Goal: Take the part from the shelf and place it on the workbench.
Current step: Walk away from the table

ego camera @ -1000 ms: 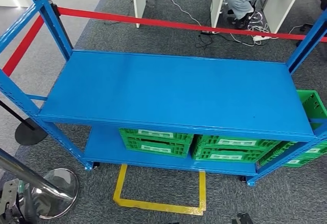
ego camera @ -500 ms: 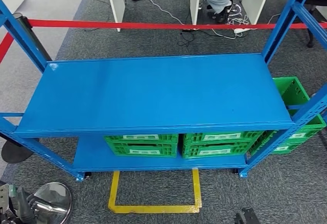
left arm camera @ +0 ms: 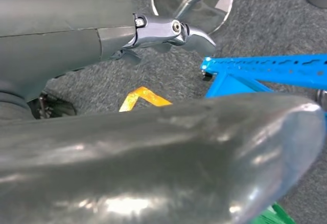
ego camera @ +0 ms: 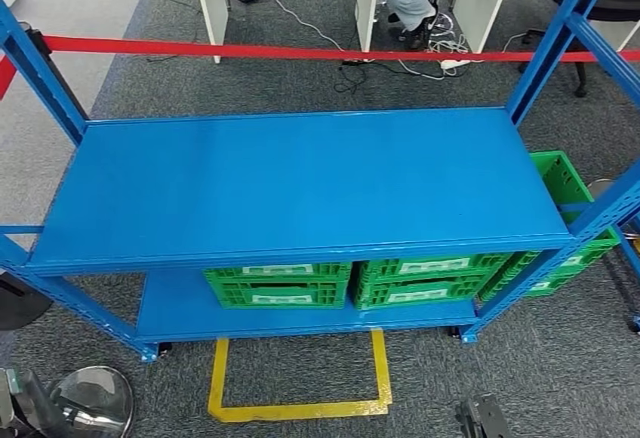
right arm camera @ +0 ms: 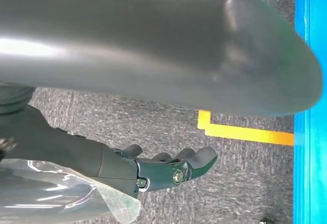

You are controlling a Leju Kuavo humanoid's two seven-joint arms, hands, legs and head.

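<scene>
Left hand (left arm camera: 154,132) held loosely open with nothing in it, blue shelf (ego camera: 302,183) ahead, right hand (right arm camera: 154,55) likewise unladen.

The left hand's fingers (left arm camera: 169,29) were seen stretched out beside the thick thumb, apart and closed on nothing, low above the carpet. Where the part lay could not be told. It was judged to sit inside one of the green crates (ego camera: 278,286) on the shelf's lower board, which were ranged side by side above the yellow floor marking (ego camera: 298,408). Its weight, stiffness, slipperiness and best place of hold could therefore not be judged, nor could its long axis or the way it pointed. The right hand's fingers (right arm camera: 173,170) were extended and parted, with nothing gripped.
</scene>
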